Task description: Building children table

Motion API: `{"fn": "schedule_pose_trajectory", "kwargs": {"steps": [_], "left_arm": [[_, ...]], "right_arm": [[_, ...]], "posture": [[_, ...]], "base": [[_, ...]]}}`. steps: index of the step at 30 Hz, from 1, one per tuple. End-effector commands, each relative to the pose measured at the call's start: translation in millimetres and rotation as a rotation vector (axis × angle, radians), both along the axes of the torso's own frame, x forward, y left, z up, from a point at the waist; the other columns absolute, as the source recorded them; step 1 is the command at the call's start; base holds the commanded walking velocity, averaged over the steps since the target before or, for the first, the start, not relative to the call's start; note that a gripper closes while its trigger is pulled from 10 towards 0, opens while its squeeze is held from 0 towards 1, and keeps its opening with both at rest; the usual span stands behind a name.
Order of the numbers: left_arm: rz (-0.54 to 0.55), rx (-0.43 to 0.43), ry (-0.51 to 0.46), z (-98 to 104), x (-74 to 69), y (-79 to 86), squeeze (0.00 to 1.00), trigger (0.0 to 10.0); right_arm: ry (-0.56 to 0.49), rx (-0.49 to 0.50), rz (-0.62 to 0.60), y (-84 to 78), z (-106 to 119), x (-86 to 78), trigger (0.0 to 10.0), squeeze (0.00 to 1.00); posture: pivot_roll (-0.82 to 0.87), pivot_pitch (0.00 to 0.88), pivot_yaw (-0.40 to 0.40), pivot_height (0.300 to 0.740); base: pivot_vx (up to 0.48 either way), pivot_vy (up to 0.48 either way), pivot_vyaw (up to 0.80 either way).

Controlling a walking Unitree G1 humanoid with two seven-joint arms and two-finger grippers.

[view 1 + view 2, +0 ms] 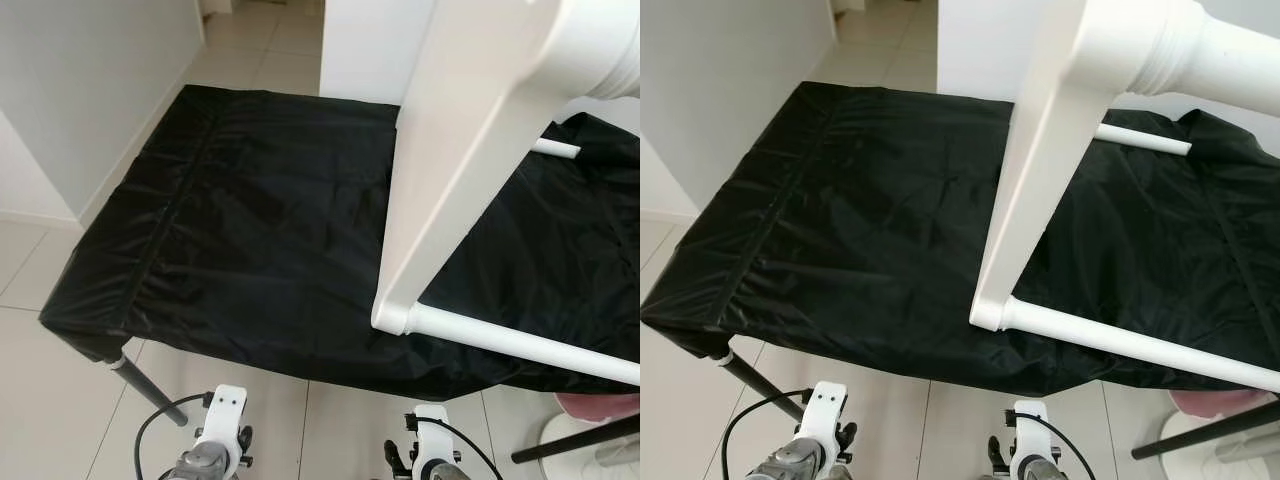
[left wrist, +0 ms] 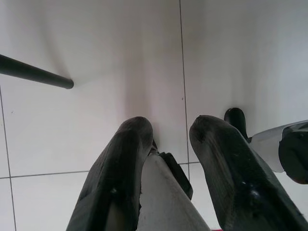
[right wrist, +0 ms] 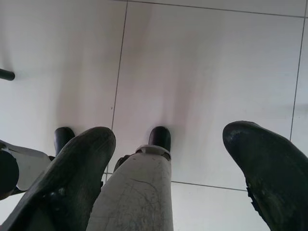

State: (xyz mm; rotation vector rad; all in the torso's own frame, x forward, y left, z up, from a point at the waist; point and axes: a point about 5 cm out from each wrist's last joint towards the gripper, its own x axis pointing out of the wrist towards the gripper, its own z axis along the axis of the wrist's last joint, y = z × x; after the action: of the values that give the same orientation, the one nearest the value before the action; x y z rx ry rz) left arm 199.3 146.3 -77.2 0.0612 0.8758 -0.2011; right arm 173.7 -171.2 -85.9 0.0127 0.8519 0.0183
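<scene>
Head views: white kids' table (image 1: 470, 130) lies tipped on its side on a work table under a black cover (image 1: 250, 230). Its flat top panel stands on edge, running from upper right down to a corner near the cover's front edge. One white leg (image 1: 520, 343) sticks out from that low corner toward the right, just above the cover. A 2nd leg (image 1: 1145, 139) shows farther back, behind the panel. A 3rd, thick w/ a ringed collar (image 1: 1230, 55), juts out at top right, close to the camera. The black cover is wrinkled, w/ a seam down its left part. A dark support leg (image 1: 150, 388) angles out under the front-left corner. Pale tile floor (image 1: 60, 400) below; white wall (image 1: 90, 90) at left. Pink object (image 1: 600, 405) at lower right, unclear what. Both arms hang low at the bottom edge, wrists w/ cables showing.

Left wrist: left gripper (image 2: 168, 144) points down at the floor. Its two black fingers (image 2: 130, 144) stand a little apart, holding nothing. A dark rod end (image 2: 38, 74) crosses one side. A black foot tip (image 2: 236, 118) shows beyond the fingers.

Right wrist: right gripper (image 3: 171, 139) also points at the tiles, fingers (image 3: 255, 149) spread wide, empty. Two black foot tips (image 3: 160, 136) below, grey-white limb between.
</scene>
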Motion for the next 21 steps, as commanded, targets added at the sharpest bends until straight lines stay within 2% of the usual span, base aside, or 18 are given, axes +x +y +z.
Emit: {"fn": "schedule_pose_trajectory", "kwargs": {"steps": [1, 12, 17, 21], "left_arm": [[-0.015, 0.004, 0.013, -2.4, -4.5, -0.6, 0.0, 10.0], [-0.022, 0.013, 0.012, -2.6, -5.1, -0.1, 0.0, 10.0], [-0.019, 0.012, 0.011, -2.7, -5.4, 0.3, 0.0, 10.0], [-0.017, 0.013, 0.014, -3.5, -6.8, 0.5, 0.0, 10.0]], "right_arm": [[0.019, -0.006, 0.008, -0.4, -2.8, -6.0, 10.0, 0.0], [0.016, -0.003, 0.018, 1.9, -2.3, -4.6, 10.0, 0.0], [0.016, -0.005, 0.023, 2.7, -2.5, -4.9, 10.0, 0.0], [0.019, -0.007, 0.028, 3.2, -3.0, -6.1, 10.0, 0.0]], "posture": [[-0.04, 0.0, -0.02, 0.74], [-0.04, 0.0, -0.021, 0.74], [-0.04, 0.0, -0.023, 0.74], [-0.03, 0.0, -0.027, 0.74]], "base": [[0.0, 0.0, 0.0], [0.0, 0.0, 0.0], [0.0, -0.241, 0.0], [0.0, 0.0, 0.0]]}}
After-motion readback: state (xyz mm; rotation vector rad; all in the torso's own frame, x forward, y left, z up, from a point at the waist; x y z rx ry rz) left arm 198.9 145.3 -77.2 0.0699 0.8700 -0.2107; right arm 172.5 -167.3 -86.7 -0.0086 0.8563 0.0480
